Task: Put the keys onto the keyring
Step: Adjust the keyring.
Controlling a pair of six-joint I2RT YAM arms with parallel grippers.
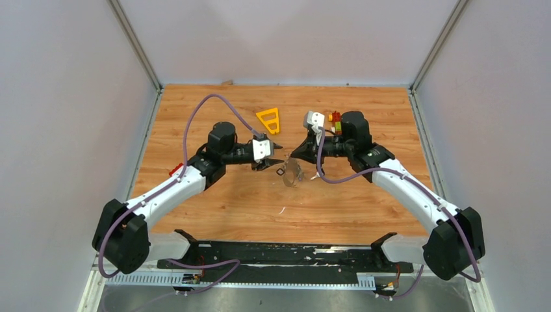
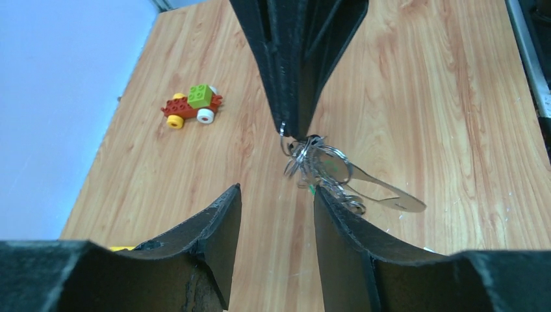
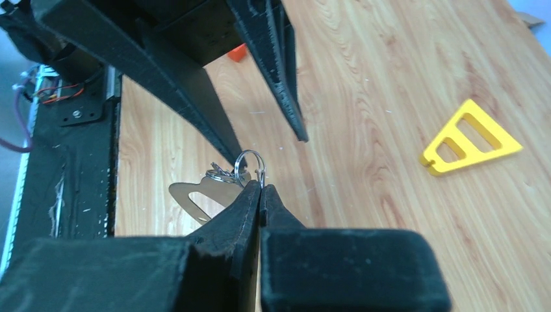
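The keys, a tangled bunch of thin wire rings and small blades, hang over the wooden table, with the keyring, a flat silver loop, trailing from them (whether it touches the wood is unclear). The right gripper is pinched tight on a small ring atop the bunch. The left gripper faces it close by, jaws apart and holding nothing, with a toy block car and a yellow triangle frame lying well apart from the bunch
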